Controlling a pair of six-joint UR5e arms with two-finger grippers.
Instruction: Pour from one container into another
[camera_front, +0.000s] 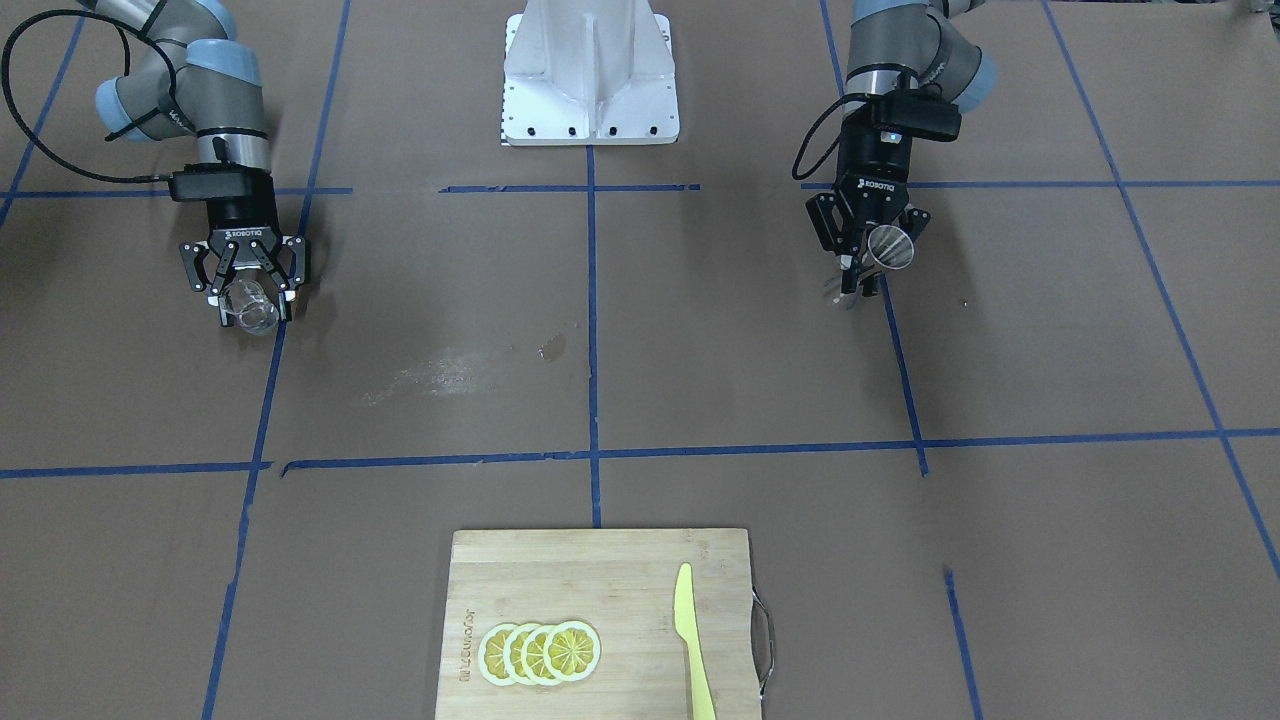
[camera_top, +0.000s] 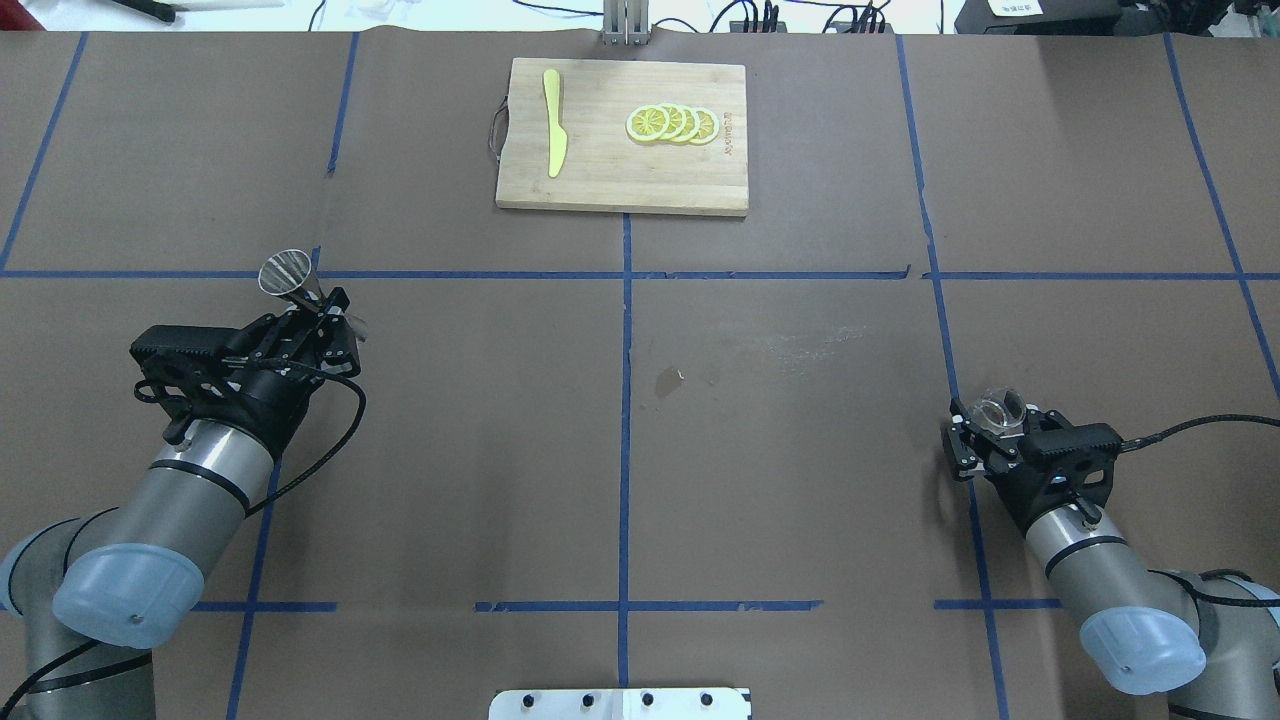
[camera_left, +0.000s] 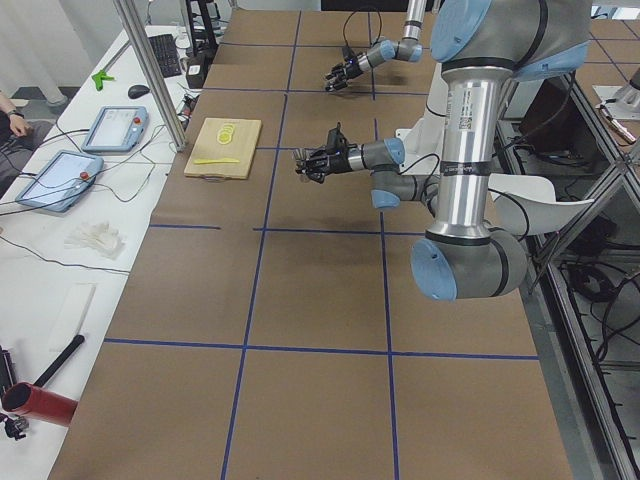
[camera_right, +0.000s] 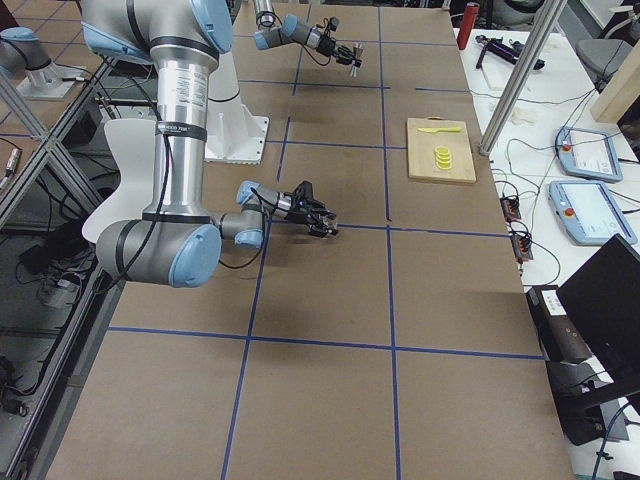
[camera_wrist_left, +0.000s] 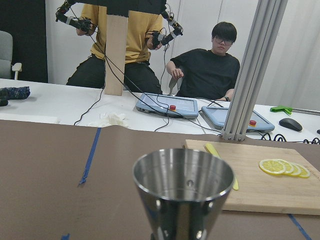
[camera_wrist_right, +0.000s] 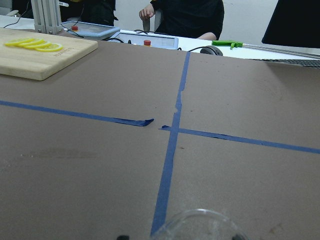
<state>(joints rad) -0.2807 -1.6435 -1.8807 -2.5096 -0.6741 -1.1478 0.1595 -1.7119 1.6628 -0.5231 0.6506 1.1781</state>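
Observation:
My left gripper (camera_top: 312, 308) is shut on the steel jigger (camera_top: 289, 274) and holds it above the table on the robot's left. The jigger's open mouth (camera_wrist_left: 184, 175) fills the bottom of the left wrist view, and its rim faces the front camera as the jigger (camera_front: 889, 247). My right gripper (camera_top: 985, 432) is closing on the clear glass measuring cup (camera_top: 1000, 410) on the robot's right, low over the table. In the front view the cup (camera_front: 250, 306) sits between the black fingers. Only the cup's rim (camera_wrist_right: 200, 223) shows in the right wrist view. The two containers are far apart.
A wooden cutting board (camera_top: 600, 180) at the far middle carries lemon slices (camera_top: 672, 123) and a yellow knife (camera_top: 553, 135). A pale smear (camera_top: 810, 345) and a dark spot (camera_top: 666, 380) mark the brown table. People (camera_wrist_left: 210, 70) sit beyond the far edge.

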